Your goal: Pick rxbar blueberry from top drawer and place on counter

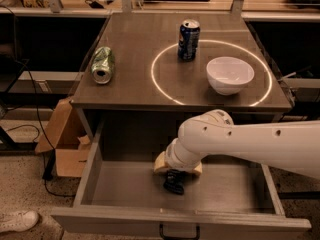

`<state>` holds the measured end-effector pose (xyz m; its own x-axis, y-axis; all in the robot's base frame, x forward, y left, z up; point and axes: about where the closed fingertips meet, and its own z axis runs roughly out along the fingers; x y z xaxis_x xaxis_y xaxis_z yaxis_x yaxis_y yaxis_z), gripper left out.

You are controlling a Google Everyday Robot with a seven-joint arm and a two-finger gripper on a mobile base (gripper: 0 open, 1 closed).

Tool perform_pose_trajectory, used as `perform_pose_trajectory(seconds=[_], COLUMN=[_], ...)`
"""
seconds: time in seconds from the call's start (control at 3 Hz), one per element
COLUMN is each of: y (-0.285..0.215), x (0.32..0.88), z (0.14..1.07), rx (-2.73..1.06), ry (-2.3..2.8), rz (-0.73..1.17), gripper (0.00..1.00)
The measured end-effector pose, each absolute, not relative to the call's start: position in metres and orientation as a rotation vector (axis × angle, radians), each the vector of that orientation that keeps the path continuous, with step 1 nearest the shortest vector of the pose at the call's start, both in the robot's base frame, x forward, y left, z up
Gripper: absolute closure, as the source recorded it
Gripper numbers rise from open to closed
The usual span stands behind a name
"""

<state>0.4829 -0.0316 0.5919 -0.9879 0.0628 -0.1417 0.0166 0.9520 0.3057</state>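
Gripper [174, 177] low in the open drawer [91, 170], mid-floor. Small dark bar [173, 186] appears directly beneath it, touching; we cannot tell whether it is gripped. Counter [131, 91] holds blue can [189, 39], green can [102, 65], bowl [230, 75].

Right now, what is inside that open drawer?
The robot's gripper is down in the top drawer, near the middle of its floor, with a small dark bar at its fingers. Anything beneath the gripper and arm is covered.
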Motion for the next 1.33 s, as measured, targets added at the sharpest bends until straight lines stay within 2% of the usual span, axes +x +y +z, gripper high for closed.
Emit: perform_pose_trajectory(seconds=[0.67, 1.0, 1.33], y=[-0.0315, -0.0315, -0.0315], x=[0.4829, 0.4829, 0.4829], z=[0.5919, 0.5919, 0.6002], rx=[0.06, 0.06, 0.06], ry=[2.955, 2.955, 2.955], rz=[0.461, 0.461, 0.461], gripper=[0.88, 1.0, 1.0])
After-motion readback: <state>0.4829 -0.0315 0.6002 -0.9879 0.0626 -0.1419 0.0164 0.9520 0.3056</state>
